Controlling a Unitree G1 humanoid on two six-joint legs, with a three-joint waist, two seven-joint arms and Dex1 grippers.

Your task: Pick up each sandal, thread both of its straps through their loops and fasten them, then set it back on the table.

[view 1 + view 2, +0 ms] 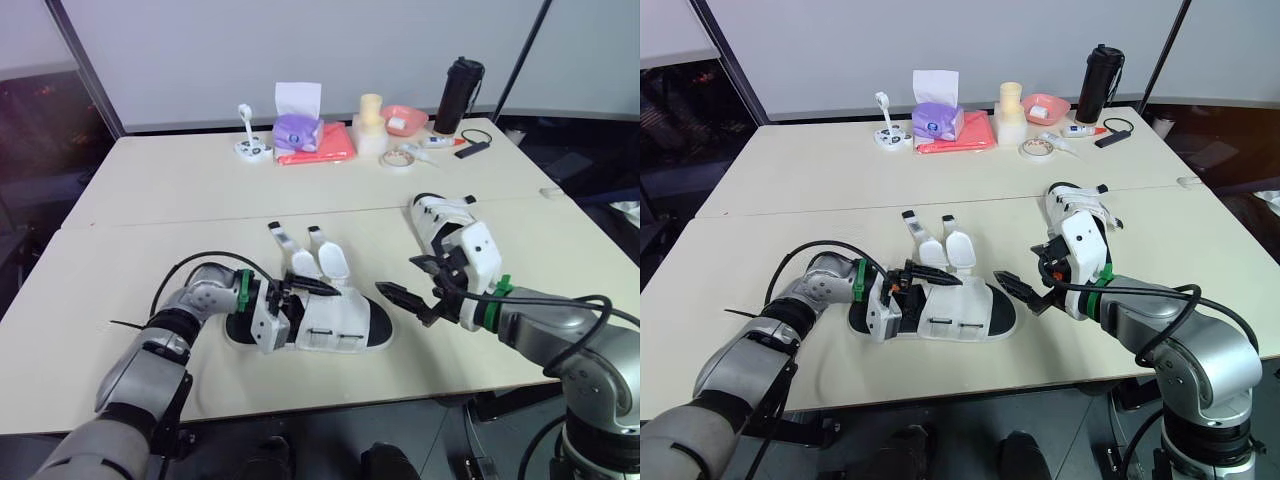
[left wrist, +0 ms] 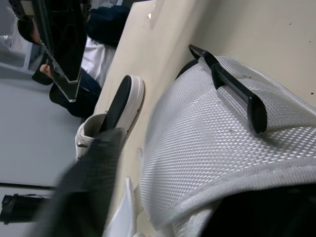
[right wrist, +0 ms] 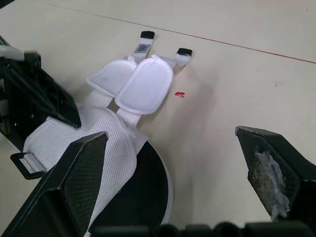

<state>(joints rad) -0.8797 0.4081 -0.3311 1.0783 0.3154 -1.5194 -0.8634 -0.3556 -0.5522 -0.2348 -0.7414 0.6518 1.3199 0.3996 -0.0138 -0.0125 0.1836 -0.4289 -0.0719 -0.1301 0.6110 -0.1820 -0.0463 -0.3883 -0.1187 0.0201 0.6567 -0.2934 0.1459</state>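
with the sandal [image 1: 340,330] lying near the front edge of the table [image 1: 300,190], straps [image 1: 333,262] unthreaded, you are hovering the wide-spread right gripper [image 1: 398,278] beside its toe while the left gripper [image 1: 330,289], grip state untellable, is touching its upper, so any nudge is risking pushing it over that edge.

Near sandal [image 1: 335,325] on table [image 1: 150,180], front centre; far sandal [image 1: 440,220] behind, right; tissue box [image 1: 297,125] at back.
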